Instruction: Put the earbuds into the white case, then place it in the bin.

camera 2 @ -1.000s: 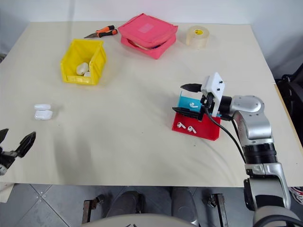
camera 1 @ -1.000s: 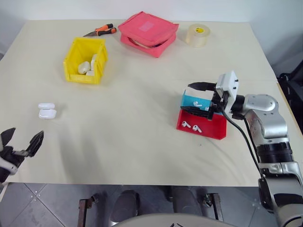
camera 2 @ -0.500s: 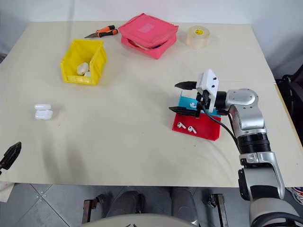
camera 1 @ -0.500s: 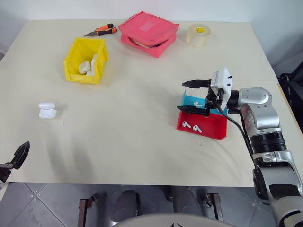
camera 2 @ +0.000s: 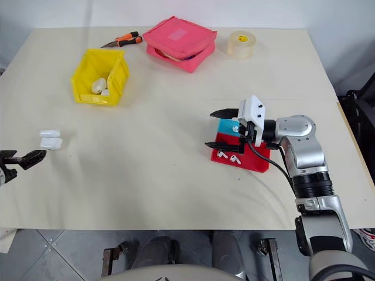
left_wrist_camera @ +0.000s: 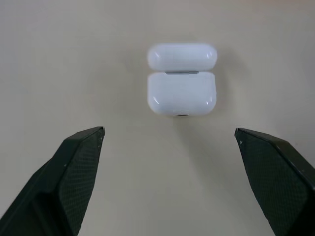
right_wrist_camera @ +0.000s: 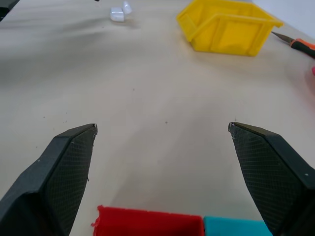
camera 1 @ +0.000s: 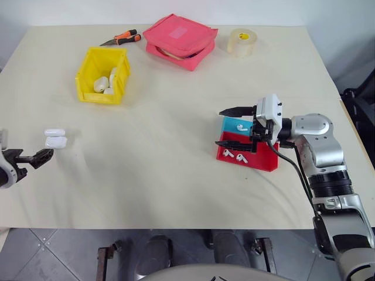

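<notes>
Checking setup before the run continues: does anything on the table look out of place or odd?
Nothing stands out. The small glossy white case lies alone, lid open, near the left pincer; tiny white earbuds sit in the red tray.

The left tool [camera 1: 36,157] has moved a little from near the front left corner of the tabletop [camera 1: 176,175] and now sits over its left edge, just beside the white case [camera 1: 55,137], pointing at it with fingers apart; the right tool [camera 1: 233,127] has shifted a little toward the left, from above the blue tray [camera 1: 234,124] to past the left rim of the red tray [camera 1: 263,161].
</notes>
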Tool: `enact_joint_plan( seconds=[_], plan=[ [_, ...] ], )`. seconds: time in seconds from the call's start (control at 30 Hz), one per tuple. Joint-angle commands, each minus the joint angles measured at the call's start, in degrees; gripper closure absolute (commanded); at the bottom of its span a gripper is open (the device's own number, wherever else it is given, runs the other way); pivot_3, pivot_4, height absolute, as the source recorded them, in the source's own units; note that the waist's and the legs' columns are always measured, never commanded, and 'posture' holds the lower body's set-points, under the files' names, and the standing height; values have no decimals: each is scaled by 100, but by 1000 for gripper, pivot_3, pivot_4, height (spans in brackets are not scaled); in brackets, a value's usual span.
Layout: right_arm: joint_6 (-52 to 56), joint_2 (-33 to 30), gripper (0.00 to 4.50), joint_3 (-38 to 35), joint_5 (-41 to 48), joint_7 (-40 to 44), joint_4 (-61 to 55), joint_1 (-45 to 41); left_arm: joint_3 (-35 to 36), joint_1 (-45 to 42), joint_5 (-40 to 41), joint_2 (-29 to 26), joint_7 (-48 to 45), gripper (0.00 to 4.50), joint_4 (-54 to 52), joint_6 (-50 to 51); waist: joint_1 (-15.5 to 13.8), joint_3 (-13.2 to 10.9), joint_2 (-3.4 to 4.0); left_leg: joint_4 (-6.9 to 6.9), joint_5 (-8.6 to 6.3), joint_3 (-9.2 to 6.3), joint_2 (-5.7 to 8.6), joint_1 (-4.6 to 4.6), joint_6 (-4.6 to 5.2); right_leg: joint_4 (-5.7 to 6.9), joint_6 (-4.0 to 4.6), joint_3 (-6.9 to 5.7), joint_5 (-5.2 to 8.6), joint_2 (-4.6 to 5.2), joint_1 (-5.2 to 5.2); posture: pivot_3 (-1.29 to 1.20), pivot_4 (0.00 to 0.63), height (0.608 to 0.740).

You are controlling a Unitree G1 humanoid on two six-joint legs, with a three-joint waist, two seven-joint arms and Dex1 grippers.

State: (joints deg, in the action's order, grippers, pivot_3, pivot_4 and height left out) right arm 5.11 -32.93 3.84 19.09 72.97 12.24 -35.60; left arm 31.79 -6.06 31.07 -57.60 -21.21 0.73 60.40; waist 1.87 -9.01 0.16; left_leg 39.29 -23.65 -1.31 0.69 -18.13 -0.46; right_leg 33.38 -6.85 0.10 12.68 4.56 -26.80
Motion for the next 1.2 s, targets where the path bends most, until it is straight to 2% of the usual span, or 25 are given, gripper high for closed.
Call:
enact_joint_plan(
  seconds=[0.03, 0.23, 0.4, 0.67, 0.97, 1.2],
  plan=[
    [47, -51, 24, -149, 102, -104, -327, 57, -337, -542, -234, -287, 7, 0, 447, 352, 9, 0, 0, 0, 0, 4, 2, 0, 0, 6, 0, -2, 0, 2, -9, 0, 150, 740],
    [138, -115, 24, -174, 120, -181, -531, 217, -932, -1435, -618, -364, -74, 0, 1295, 395, 4, 0, -1, 5, 1, 41, 16, -18, -1, 42, 0, 1, 0, 13, -59, 0, 150, 740],
    [188, -141, 24, -158, 114, -216, -645, 306, -1647, -2140, -1034, -295, -231, 0, 2124, 221, -9, 0, -2, 26, 1, 44, 19, -21, -2, 57, 0, -2, 0, 13, -61, 0, 150, 740],
    [257, -165, 24, -161, 120, -253, -753, 345, -2327, -3076, -1550, -164, -365, 0, 3169, 225, -19, 0, -3, 62, 0, 42, 22, -30, -1, 73, 3, 0, -8, 12, -60, 0, 150, 740],
    [243, -180, 24, -150, 101, -267, -732, 359, -2002, -3533, -1661, 152, 61, 0, 3428, 717, -32, 0, -4, 72, -1, 40, 25, -31, 2, 79, 2, 0, -9, 15, -59, 0, 150, 740],
    [254, -131, 24, -96, 85, -280, -691, 317, -1401, -3463, -1780, 664, 913, 0, 2903, 1337, -44, 1, -4, 76, -1, 36, 34, -27, 2, 90, 0, 0, -9, 27, -57, 0, 150, 740]
  ],
)
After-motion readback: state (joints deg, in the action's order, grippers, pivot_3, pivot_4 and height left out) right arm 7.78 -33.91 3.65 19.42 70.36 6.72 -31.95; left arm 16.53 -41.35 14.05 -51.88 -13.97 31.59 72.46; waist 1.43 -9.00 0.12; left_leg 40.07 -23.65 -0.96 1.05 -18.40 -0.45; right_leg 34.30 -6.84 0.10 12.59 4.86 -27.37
